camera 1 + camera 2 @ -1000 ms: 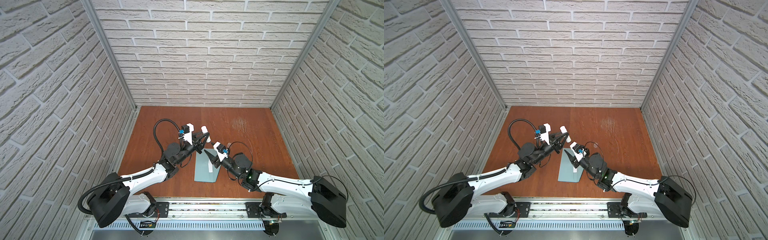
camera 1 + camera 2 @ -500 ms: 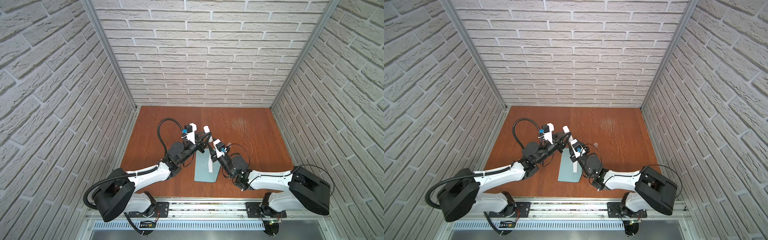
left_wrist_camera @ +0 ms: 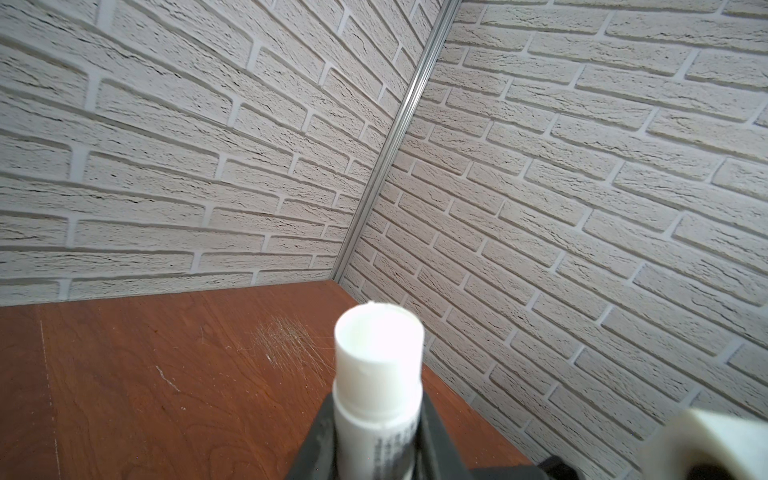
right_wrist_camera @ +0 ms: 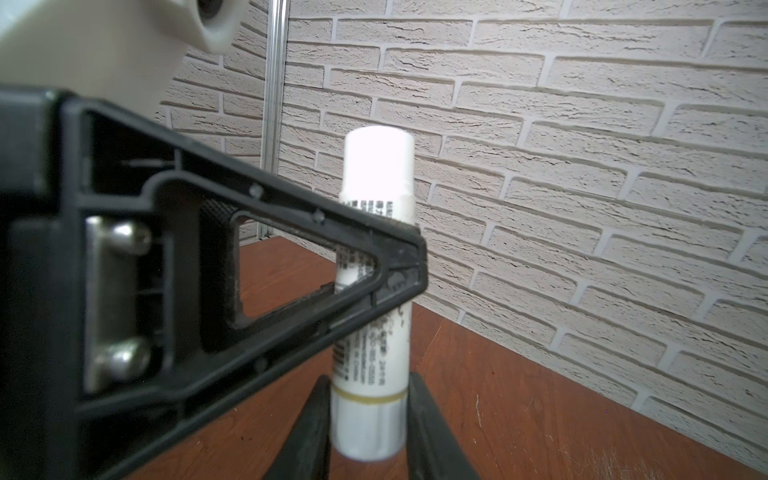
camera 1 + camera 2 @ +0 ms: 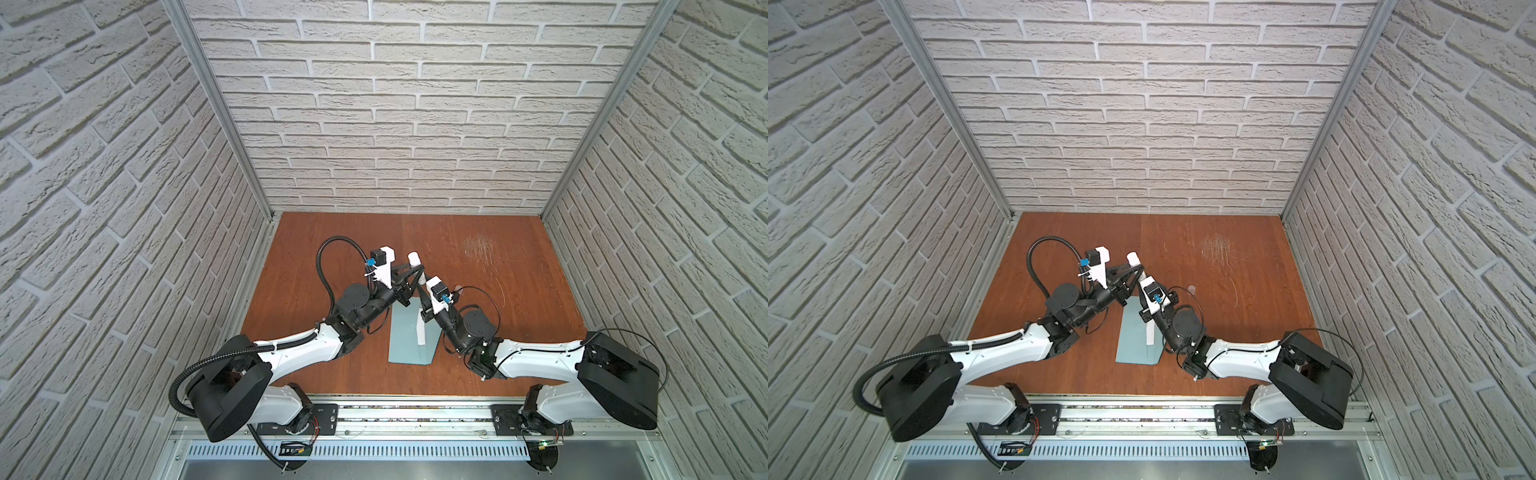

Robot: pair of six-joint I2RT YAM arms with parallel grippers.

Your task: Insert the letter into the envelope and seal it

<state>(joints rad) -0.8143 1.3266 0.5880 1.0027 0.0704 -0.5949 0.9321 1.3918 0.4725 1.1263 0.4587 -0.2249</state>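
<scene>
Robot test booth in a lab, white brick-pattern wall panels (image 5: 415, 104) on three sides, metal corner posts (image 5: 220, 112), scratched brown wooden counter (image 5: 519, 311), two robot arms (image 5: 299, 353) bolted to a metal rail (image 5: 415, 415)

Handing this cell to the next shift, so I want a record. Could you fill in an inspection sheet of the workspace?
Surface: brown wooden board, scratched patch toward the back right.
Job's things: envelope flat near the front; on it a white strip, maybe the letter.
Clutter: small pale disc by the right arm, unidentifiable.
Grippers: left pincer and right pincer both closed on one white stick.
Cables: black hose loops over left arm; thin cable loops at right wrist.
Surroundings: white brick-pattern walls, metal corner posts.
</scene>
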